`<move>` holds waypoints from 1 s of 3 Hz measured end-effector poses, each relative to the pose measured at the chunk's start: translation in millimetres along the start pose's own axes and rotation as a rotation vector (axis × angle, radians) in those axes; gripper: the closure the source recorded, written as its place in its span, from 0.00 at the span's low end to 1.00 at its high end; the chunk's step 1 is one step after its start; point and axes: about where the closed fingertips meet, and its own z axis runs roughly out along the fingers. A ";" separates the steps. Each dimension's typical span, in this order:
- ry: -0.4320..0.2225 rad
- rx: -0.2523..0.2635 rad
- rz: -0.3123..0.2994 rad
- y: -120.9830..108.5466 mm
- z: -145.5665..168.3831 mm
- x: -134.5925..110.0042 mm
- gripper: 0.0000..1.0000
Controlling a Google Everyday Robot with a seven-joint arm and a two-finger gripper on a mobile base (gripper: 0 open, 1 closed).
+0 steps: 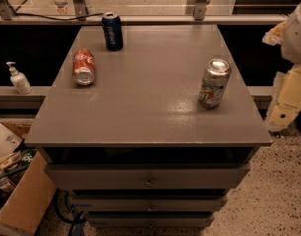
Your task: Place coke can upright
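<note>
The coke can (83, 67) is red with white lettering and lies on its side at the left of the grey cabinet top (145, 97), its silver end facing the camera. My gripper (276, 33) is at the right edge of the view with the pale arm, off the cabinet's right side and far from the coke can. Nothing shows in it.
A dark blue can (112, 31) stands upright at the back, just behind the coke can. A silver-green can (214, 83) stands upright at the right. A soap dispenser (17, 78) stands on a ledge at the left. Cardboard boxes (17, 191) lie on the floor at lower left.
</note>
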 end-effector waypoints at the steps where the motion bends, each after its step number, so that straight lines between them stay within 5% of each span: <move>1: 0.000 0.000 0.000 0.0 0.0 0.0 0.00; 3: -0.068 -0.003 -0.073 -10.0 -14.3 -7.1 0.00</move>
